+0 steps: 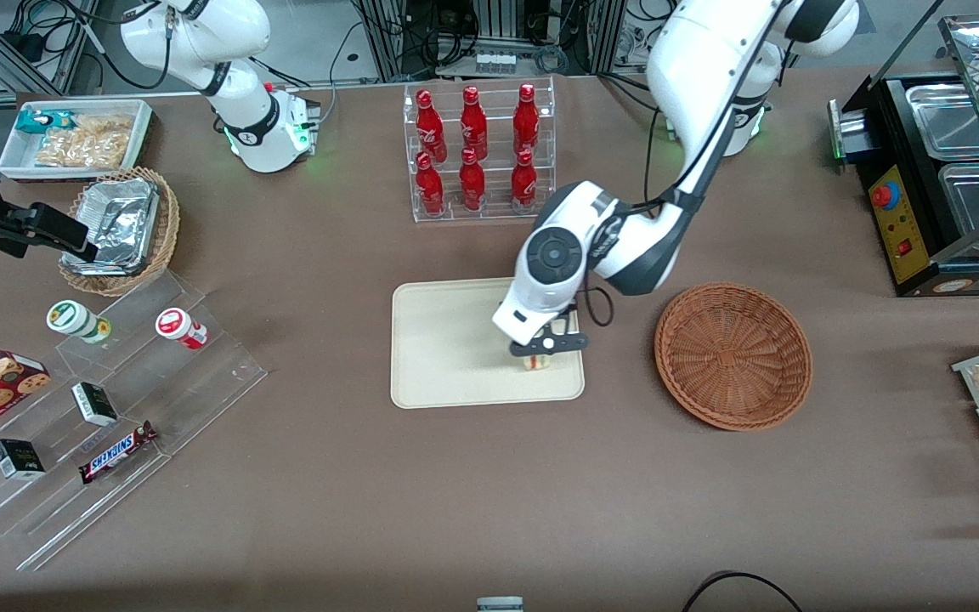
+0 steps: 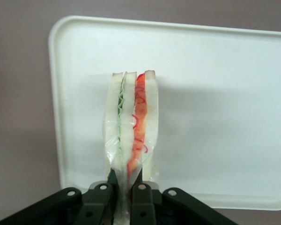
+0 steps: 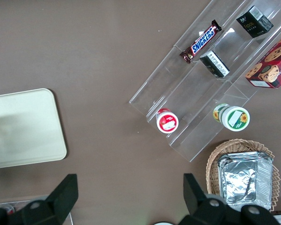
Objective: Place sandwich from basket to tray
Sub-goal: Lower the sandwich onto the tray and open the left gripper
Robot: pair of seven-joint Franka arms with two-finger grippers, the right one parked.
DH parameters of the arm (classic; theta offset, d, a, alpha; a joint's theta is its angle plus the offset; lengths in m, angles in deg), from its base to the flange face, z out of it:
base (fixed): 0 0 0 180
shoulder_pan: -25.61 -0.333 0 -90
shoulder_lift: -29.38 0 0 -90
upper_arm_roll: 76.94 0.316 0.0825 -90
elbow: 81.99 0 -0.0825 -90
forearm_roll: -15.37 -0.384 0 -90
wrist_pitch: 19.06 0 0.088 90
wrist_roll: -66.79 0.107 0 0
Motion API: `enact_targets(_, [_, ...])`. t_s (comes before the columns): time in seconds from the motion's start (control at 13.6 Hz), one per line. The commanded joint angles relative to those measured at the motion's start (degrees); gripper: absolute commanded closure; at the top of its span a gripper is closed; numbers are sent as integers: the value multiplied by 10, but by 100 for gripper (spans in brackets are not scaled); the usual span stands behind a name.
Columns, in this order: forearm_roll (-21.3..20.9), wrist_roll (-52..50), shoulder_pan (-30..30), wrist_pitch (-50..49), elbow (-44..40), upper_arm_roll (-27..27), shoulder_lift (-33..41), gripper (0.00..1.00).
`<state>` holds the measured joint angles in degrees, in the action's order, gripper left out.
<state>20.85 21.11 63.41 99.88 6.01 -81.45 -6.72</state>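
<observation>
Left gripper (image 1: 538,355) is over the tray (image 1: 447,357), at the corner nearest the basket (image 1: 733,354) and the front camera. Fingers (image 2: 141,197) are pinched on the sandwich (image 2: 131,126), gripping its wrapped narrow end; the wedge stands on edge with green filling on one side and red on the other, between pale bread layers. From the front view only a bit of the sandwich shows under the gripper; can't tell if it's touching the tray or held above it. Basket sits on the brown table (image 1: 328,493) beside the tray, toward the working arm's end, nothing visible in it. Rack of red bottles (image 1: 477,149) is farther from the front camera than the tray.
</observation>
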Motion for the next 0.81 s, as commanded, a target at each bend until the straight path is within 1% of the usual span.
enact_targets(0.0, [8, -49, 27, -14, -72, 3, -46, 93])
enact_targets(0.15, [8, -68, 37, -7, -85, 3, -56, 93])
enact_targets(0.44, [8, -76, 50, 43, -87, 3, -78, 92])
enact_targets(0.66, [8, -72, 49, 45, -87, 3, -84, 90])
enact_targets(0.74, [8, -71, 49, 51, -87, 3, -85, 86])
